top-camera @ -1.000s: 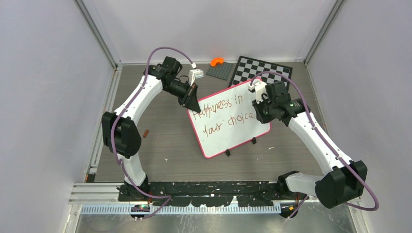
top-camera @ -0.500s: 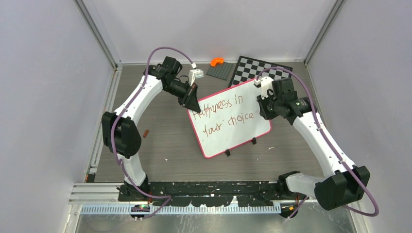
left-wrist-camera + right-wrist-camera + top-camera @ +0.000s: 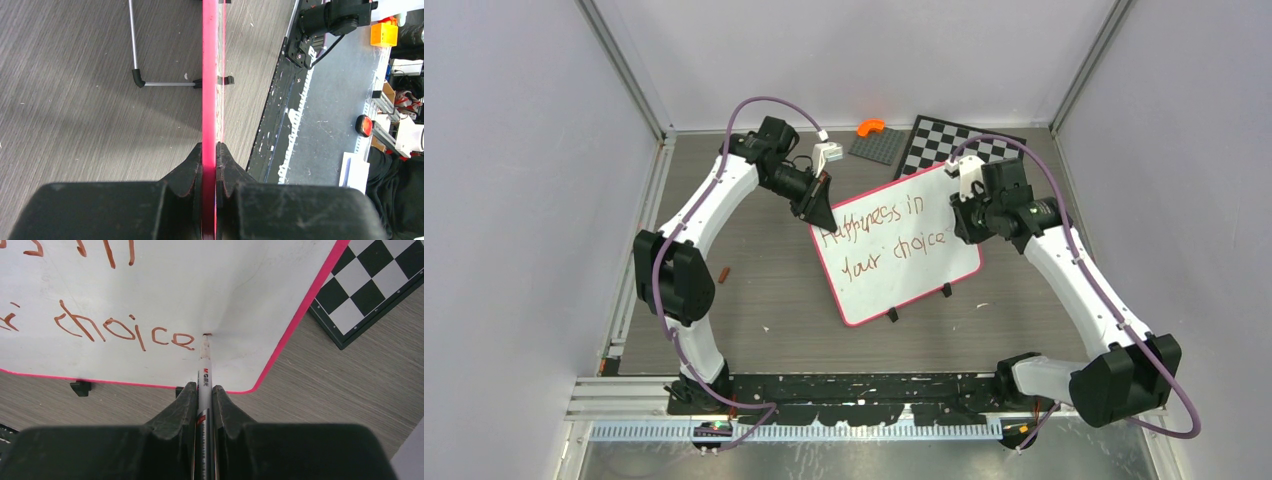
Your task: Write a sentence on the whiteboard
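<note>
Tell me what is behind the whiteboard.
Behind the whiteboard, the left wrist view shows a thin wire leg on the table. From above, the chessboard lies past its far corner, partly covered by the board. The rest behind it is hidden.

One camera looks down from high above and behind the robot, taking in the whole tabletop (image 3: pixel 764 280) and the whiteboard (image 3: pixel 894 290) at its middle. The left wrist camera sits right behind the left pincer (image 3: pixel 210 150) and looks along the whiteboard's pink frame, seen edge-on, with the tabletop beyond. The right wrist camera looks closely along the pen (image 3: pixel 204 365) in the right pincer (image 3: pixel 204 387) at the whiteboard's white face and a corner of the chessboard (image 3: pixel 380 285), both also seen from overhead.
</note>
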You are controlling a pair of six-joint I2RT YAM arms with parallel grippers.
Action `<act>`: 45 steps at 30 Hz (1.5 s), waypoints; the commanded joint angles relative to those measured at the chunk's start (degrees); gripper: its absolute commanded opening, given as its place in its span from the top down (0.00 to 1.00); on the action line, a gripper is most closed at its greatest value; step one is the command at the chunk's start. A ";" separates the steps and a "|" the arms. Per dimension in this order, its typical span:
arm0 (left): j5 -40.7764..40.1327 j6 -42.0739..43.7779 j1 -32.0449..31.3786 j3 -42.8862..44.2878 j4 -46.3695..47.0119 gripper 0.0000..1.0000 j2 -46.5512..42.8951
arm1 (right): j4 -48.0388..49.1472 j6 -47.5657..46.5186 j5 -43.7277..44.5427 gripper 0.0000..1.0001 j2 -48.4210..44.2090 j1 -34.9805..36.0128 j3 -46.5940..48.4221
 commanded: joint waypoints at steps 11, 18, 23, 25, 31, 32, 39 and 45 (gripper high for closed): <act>-9.44 5.99 -2.19 -1.98 -1.42 1.00 1.81 | -0.14 -3.37 0.73 1.00 -0.35 -0.16 -0.74; -9.51 6.05 -2.19 -2.06 -1.32 1.00 1.67 | 1.34 -2.85 4.94 1.00 -0.37 -0.23 -1.50; -9.57 6.00 -2.15 -1.97 -1.28 1.00 1.80 | -0.16 -2.56 3.02 1.00 0.23 -0.20 -2.30; -9.59 6.01 -2.15 -1.84 -1.27 1.00 1.86 | -0.89 -2.10 1.41 1.00 0.64 -0.18 -2.40; -9.69 5.90 -2.15 -1.86 -1.37 1.00 1.82 | -2.57 -1.37 -5.00 1.00 0.49 -0.19 -0.97; -9.76 5.90 -2.15 -1.92 -1.38 1.00 1.69 | -3.16 -1.44 -5.97 1.00 0.29 -0.20 -0.47; -9.93 5.90 -2.19 -2.32 -1.24 1.00 1.36 | -7.66 -2.37 -3.84 1.00 -2.51 -0.24 1.19; -10.27 5.22 -2.21 -2.10 -0.71 1.00 1.26 | -8.66 -3.76 3.57 1.00 -3.86 -0.21 0.33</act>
